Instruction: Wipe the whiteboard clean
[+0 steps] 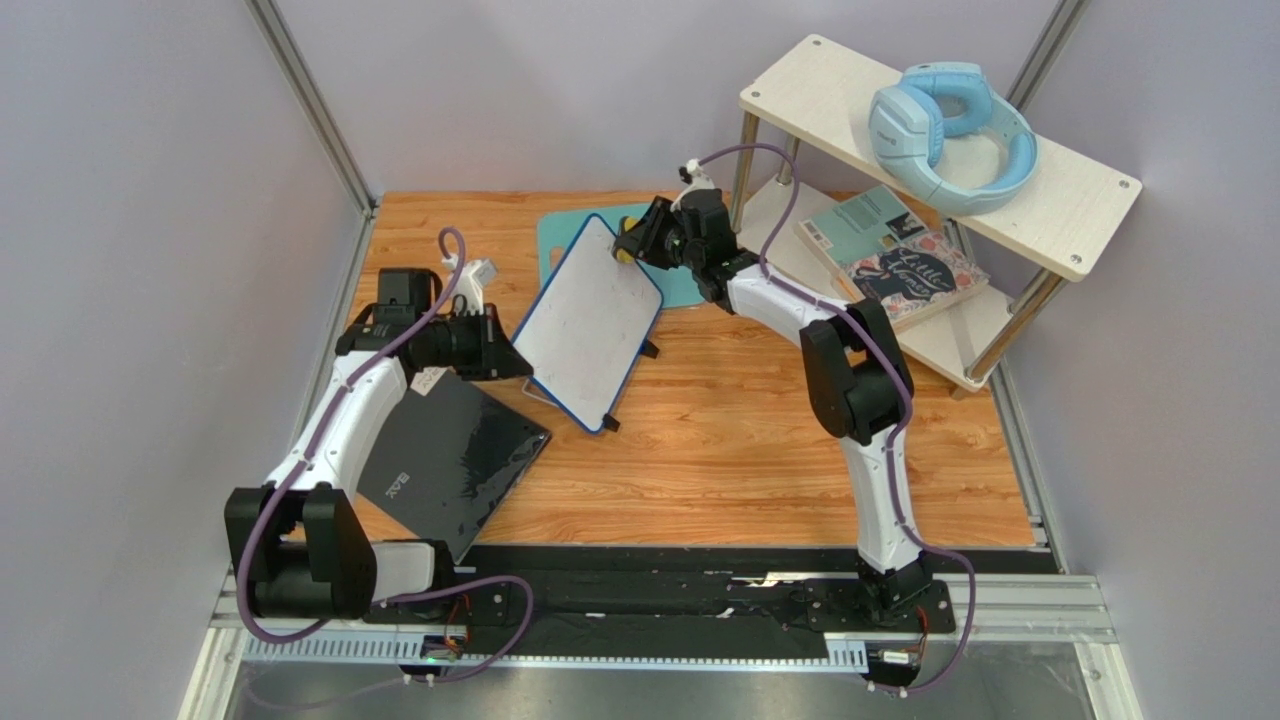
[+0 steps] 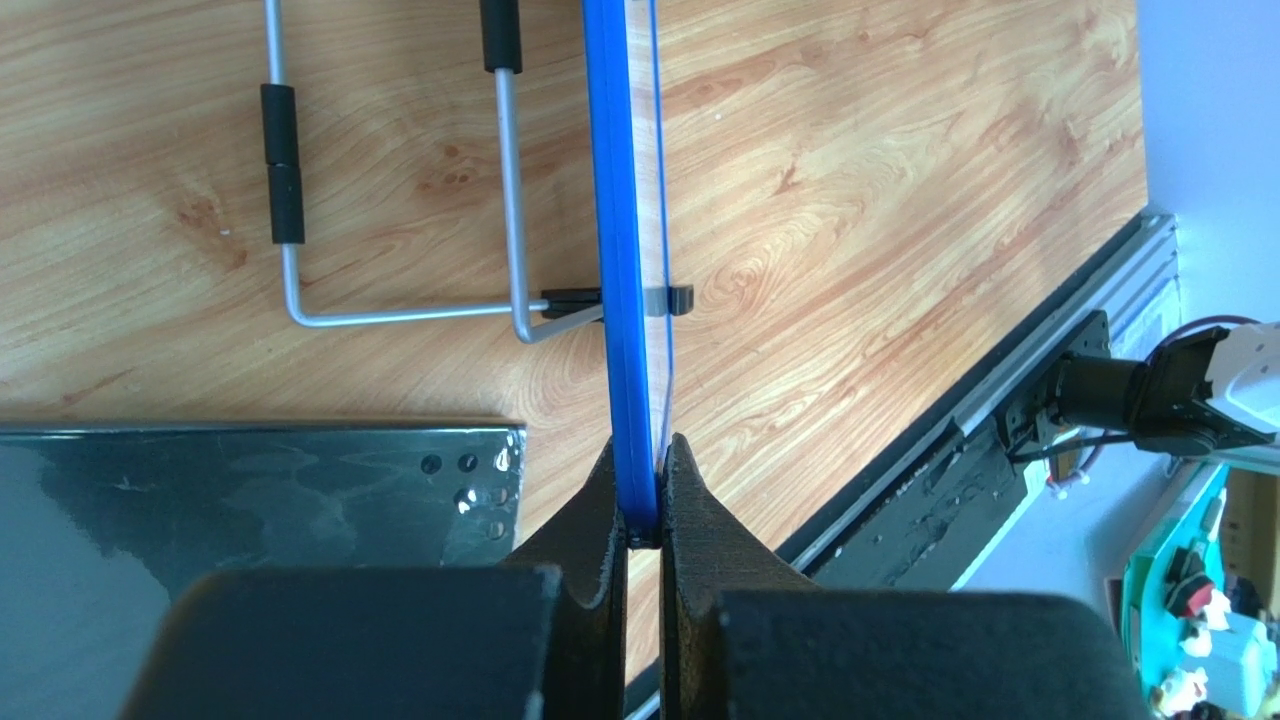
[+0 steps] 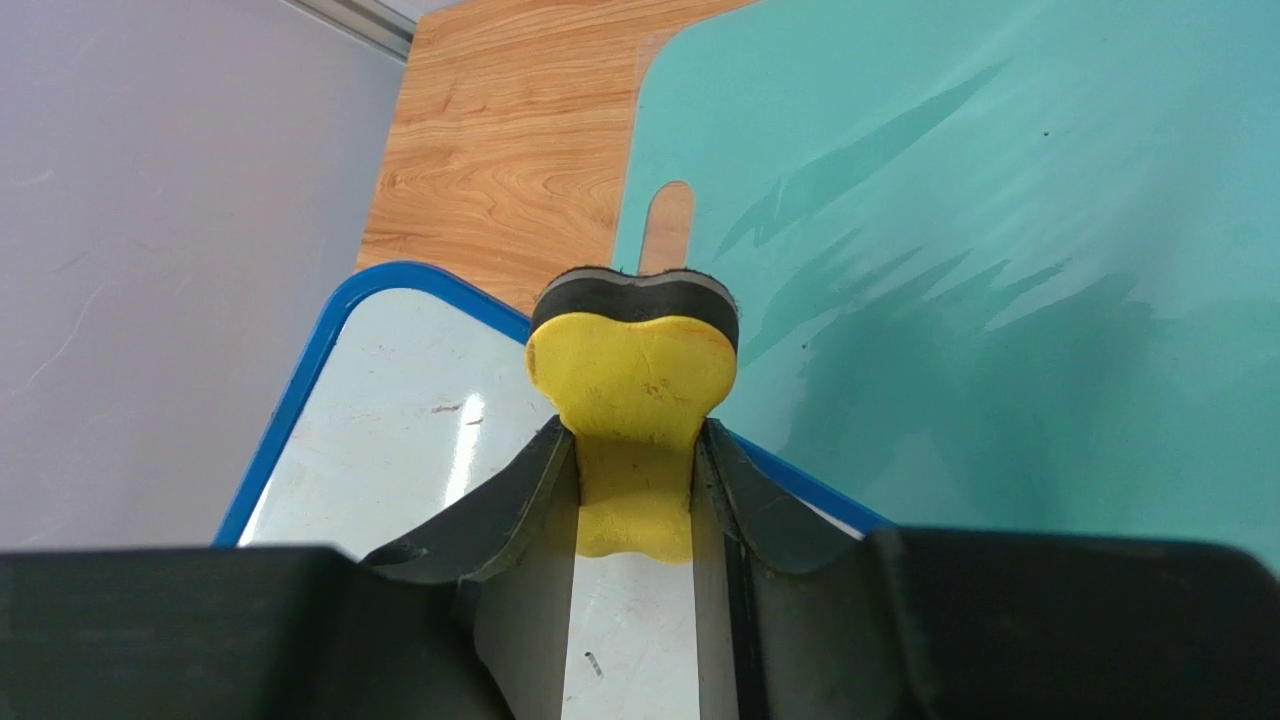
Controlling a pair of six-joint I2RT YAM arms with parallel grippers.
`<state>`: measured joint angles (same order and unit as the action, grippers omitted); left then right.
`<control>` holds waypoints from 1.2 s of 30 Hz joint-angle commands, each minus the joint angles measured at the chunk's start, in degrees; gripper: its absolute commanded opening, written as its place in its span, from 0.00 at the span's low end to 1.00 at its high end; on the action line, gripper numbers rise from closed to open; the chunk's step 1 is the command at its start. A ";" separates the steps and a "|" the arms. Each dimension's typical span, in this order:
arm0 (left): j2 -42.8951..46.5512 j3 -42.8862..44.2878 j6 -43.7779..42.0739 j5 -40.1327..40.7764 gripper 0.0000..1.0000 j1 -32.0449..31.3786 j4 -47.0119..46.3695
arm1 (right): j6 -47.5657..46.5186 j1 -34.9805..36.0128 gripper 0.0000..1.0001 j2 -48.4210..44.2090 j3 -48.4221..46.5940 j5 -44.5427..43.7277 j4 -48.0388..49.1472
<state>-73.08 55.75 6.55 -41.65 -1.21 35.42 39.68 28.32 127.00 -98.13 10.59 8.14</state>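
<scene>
Two end effectors, both engaged. Nearest: black slab (image 1: 443,458) flat on tabletop (image 1: 751,435). Left end effector (image 2: 643,465) clamped narrow on the blue frame of the whiteboard (image 1: 591,318), at its left edge. Board stands tilted just beyond the slab. Right end effector (image 3: 639,450) pinches a yellow eraser (image 3: 631,368) at the board's far corner; contact not discernible. Teal mat (image 3: 977,270) lies behind. Shelf (image 1: 842,105) with blue headphones (image 1: 950,135) at far right.

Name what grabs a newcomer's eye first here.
The whiteboard stands tilted mid-table, its blue edge pinched by the left claw. The right claw holds a yellow eraser at the board's far corner, near a teal mat. Pale blue headphones sit atop the shelf at far right.
</scene>
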 commanded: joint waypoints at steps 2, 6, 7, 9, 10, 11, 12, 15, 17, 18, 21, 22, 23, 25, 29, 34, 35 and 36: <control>0.31 -0.20 -8.66 4.12 0.00 -1.51 -1.05 | 1.98 1.74 0.00 2.47 1.10 3.29 0.38; 0.22 -0.20 -8.74 4.21 0.00 -1.77 -1.14 | 2.86 1.92 0.00 2.20 -1.35 4.35 0.82; 0.22 -0.20 -8.74 4.12 0.00 -1.86 -1.05 | 3.21 1.92 0.00 2.29 -2.24 4.61 0.74; 0.13 -0.20 -8.83 4.29 0.00 -2.04 -0.97 | 4.26 2.18 0.00 2.55 -3.91 5.40 0.56; 0.04 -0.20 -8.83 4.29 0.00 -2.21 -0.97 | 4.26 2.44 0.00 2.64 -5.57 5.75 0.21; 0.13 -0.20 -8.74 4.38 0.00 -2.21 -0.97 | 4.18 2.62 0.00 2.55 -6.19 5.76 -0.23; 0.13 -0.20 -8.83 4.47 0.00 -2.30 -0.97 | 3.48 3.32 0.00 2.12 -6.81 5.58 -0.67; -0.05 -0.11 -8.83 4.56 0.00 -2.39 -0.88 | 1.55 4.90 0.00 0.89 -7.52 3.74 -1.46; -0.05 -0.11 -8.83 4.56 0.00 -2.48 -0.88 | 0.93 5.61 0.00 0.09 -7.60 2.34 -1.64; -0.13 -0.11 -8.83 4.65 0.00 -2.48 -0.88 | 0.84 5.96 0.00 0.00 -7.78 1.90 -1.72; 0.04 -0.20 -8.83 4.65 0.00 -2.57 -0.79 | 2.06 5.44 0.00 0.97 -8.39 1.28 -0.94; 0.13 -0.20 -8.83 4.65 0.00 -2.57 -0.79 | 2.94 5.26 0.00 1.75 -8.74 1.28 -0.76; 0.30 -0.29 -8.92 4.73 0.00 -2.65 -0.79 | 3.55 5.00 0.00 2.19 -9.53 1.28 -0.41; 0.22 -0.29 -8.83 4.73 0.00 -2.74 -0.79 | 5.31 4.03 0.00 3.16 -10.50 1.89 -0.06; 0.04 -0.29 -8.83 4.73 0.00 -2.92 -0.79 | 7.60 2.62 0.00 4.83 -12.96 3.12 0.21; 0.04 -0.20 -8.92 5.17 0.00 -3.18 -0.53 | 6.73 2.53 0.00 4.49 -11.84 3.74 -1.55; 0.04 -0.11 -8.83 5.26 0.00 -3.27 -0.35 | 6.29 2.45 0.00 4.05 -10.35 3.65 -1.20; 0.13 -0.11 -8.83 5.26 0.00 -3.27 -0.26 | 5.94 2.45 0.00 3.00 -7.55 3.65 -1.02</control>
<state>-73.08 55.75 5.61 -40.58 -2.55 37.23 45.45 30.13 130.65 -109.27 13.10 6.17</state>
